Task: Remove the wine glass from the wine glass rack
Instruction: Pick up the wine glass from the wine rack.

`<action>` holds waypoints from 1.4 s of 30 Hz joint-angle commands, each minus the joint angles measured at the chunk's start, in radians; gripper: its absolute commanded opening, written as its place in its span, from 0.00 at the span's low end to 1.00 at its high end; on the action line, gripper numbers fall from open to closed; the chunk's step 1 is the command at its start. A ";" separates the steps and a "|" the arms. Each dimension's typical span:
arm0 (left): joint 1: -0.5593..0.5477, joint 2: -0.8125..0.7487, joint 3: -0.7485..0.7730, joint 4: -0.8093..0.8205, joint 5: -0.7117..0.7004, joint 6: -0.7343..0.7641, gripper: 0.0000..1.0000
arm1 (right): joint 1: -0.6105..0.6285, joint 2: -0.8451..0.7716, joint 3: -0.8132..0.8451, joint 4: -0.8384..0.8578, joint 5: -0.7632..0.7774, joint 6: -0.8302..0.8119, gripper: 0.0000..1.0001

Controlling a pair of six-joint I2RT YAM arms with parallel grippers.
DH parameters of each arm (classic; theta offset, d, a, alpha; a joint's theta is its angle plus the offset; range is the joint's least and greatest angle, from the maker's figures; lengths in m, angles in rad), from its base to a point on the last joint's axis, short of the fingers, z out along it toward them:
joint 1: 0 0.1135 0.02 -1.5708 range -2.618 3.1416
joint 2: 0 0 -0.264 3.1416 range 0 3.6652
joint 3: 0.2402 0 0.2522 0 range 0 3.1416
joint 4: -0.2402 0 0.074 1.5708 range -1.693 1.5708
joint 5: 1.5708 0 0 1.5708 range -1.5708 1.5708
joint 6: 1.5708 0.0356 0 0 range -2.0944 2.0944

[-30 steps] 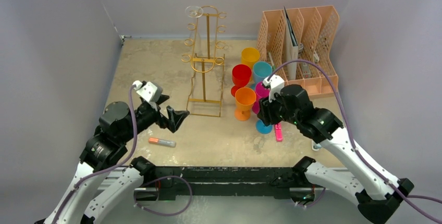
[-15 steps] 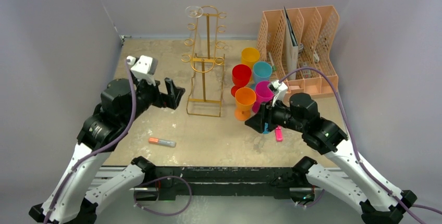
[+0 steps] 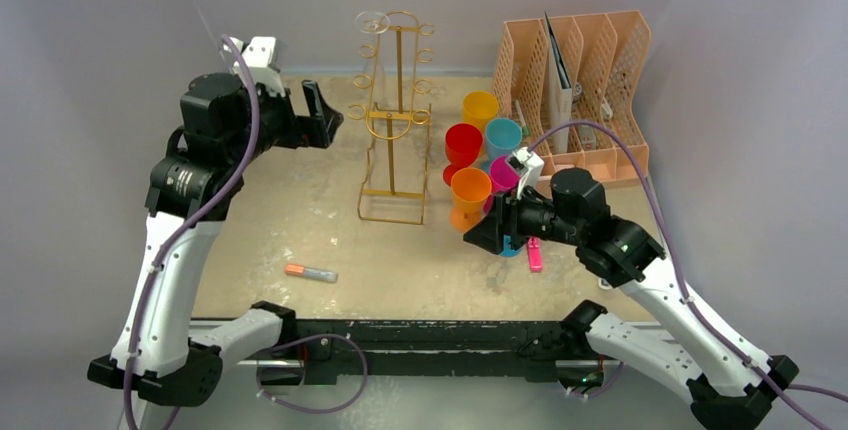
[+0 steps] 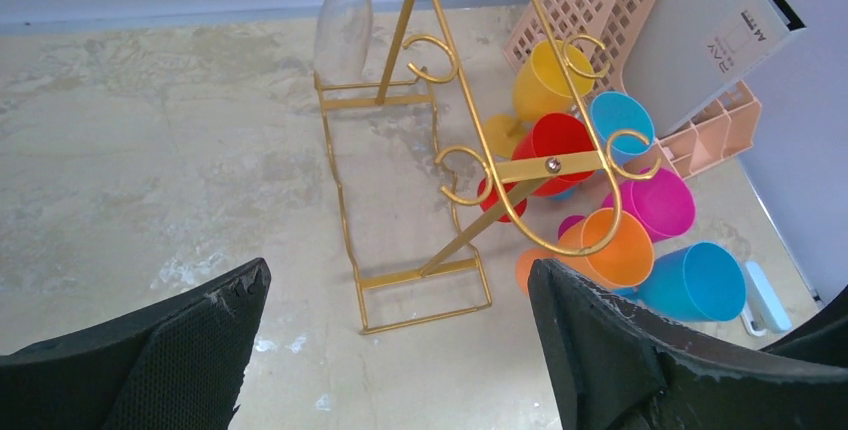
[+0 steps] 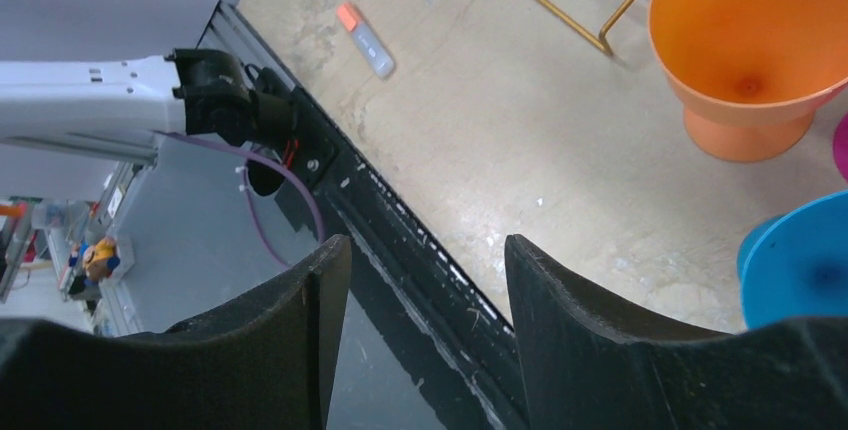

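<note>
One wine glass (image 3: 371, 68) hangs beyond left pincer (image 3: 324, 116).

One wine glass rack (image 3: 392, 120) is standing on the table (image 3: 280, 210), and one wine glass (image 4: 342, 20) is hanging upside down from it. Six plastic cups are crowding together just right of the rack: one yellow cup (image 3: 480, 107), one red cup (image 3: 463, 142), one light blue cup (image 3: 502, 135), one orange cup (image 3: 470, 190), one magenta cup (image 3: 503, 174) and one darker blue cup (image 4: 695, 280). One peach file organiser (image 3: 610, 60) is standing farther right of the rack, holding one folder (image 3: 558, 80). One orange-capped marker (image 3: 309, 272) is lying in front of the rack to its left, and one pink pen (image 3: 534, 254) is lying in front to its right.
</note>
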 commanded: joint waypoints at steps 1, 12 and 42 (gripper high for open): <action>0.051 0.087 0.106 -0.015 0.131 0.017 1.00 | 0.003 0.003 0.084 -0.083 -0.052 -0.029 0.61; 0.271 0.420 0.384 0.125 0.468 -0.189 1.00 | 0.003 -0.022 0.150 -0.218 0.018 -0.078 0.63; 0.280 1.084 0.819 0.461 0.658 -0.513 0.66 | 0.003 0.015 0.197 -0.216 0.037 -0.086 0.64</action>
